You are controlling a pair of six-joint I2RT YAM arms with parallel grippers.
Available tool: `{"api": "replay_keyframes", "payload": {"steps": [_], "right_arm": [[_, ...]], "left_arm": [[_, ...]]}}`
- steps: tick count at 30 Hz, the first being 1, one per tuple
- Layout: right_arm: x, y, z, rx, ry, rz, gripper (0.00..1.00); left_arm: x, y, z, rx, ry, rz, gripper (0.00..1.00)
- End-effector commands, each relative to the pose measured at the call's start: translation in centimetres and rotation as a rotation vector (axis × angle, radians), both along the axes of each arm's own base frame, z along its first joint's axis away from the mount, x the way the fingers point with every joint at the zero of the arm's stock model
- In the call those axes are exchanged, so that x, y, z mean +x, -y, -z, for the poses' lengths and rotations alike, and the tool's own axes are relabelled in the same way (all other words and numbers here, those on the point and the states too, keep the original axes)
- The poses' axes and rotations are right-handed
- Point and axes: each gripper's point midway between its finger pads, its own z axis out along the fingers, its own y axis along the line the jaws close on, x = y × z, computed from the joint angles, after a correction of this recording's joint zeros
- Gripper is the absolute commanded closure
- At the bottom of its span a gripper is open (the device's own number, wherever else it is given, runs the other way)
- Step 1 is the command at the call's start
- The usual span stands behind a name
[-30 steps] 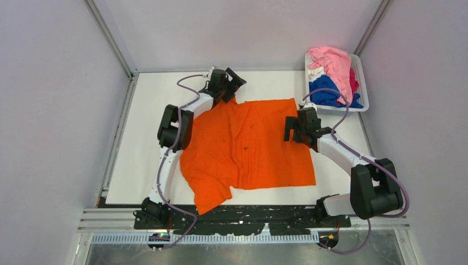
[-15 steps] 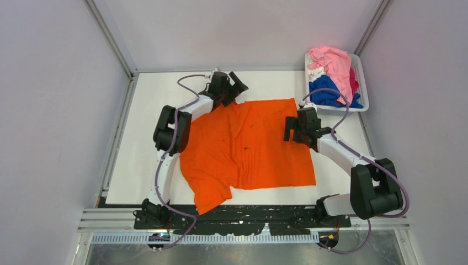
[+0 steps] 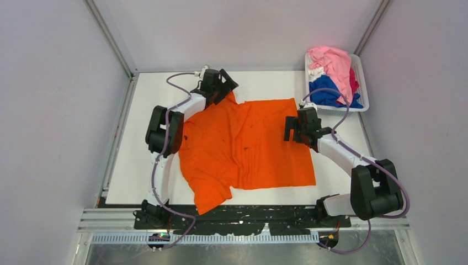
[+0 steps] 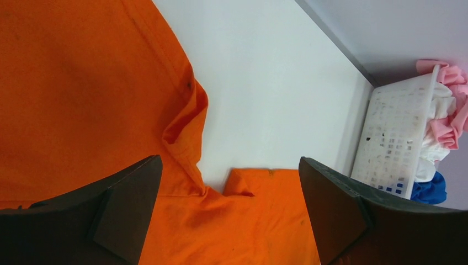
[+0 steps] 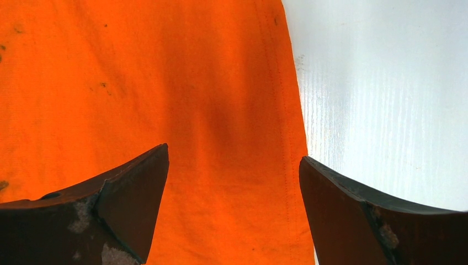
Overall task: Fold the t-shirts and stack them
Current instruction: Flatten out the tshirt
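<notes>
The bright orange t-shirt lies spread on the white table, one sleeve hanging toward the front edge. My left gripper is open over its far left sleeve, which is bunched and folded. My right gripper is open over the shirt's right hem, holding nothing. More t-shirts, pink, white, royal blue and magenta, are piled in the basket.
The white mesh basket stands at the table's far right corner; it also shows in the left wrist view. Grey walls and metal rails enclose the table. Bare white tabletop lies left of the shirt.
My left gripper has moved left along the shirt's far edge. The right arm has not moved.
</notes>
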Motion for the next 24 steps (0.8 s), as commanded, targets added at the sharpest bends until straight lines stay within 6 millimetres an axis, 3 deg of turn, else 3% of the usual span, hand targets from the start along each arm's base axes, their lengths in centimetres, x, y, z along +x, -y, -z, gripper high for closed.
{"api": "replay_keyframes", "payload": {"steps": [1, 7, 12, 24], "right_arm": [[0.9, 0.0, -1.9, 0.002, 0.067, 0.006, 0.04], [0.9, 0.1, -1.7, -0.006, 0.061, 0.008, 0.04], [0.9, 0.2, -1.9, -0.008, 0.065, 0.011, 0.04], [1.0, 0.1, -1.7, -0.005, 0.060, 0.008, 0.05]], "left_arm": [[1.4, 0.3, 0.4, 0.010, -0.009, -0.028, 0.01], [2.7, 1.6, 1.6, -0.003, -0.057, -0.021, 0.01], [2.3, 2.0, 2.6, 0.002, -0.089, -0.028, 0.01], [1.2, 2.7, 2.6, 0.036, -0.113, -0.034, 0.01]]}}
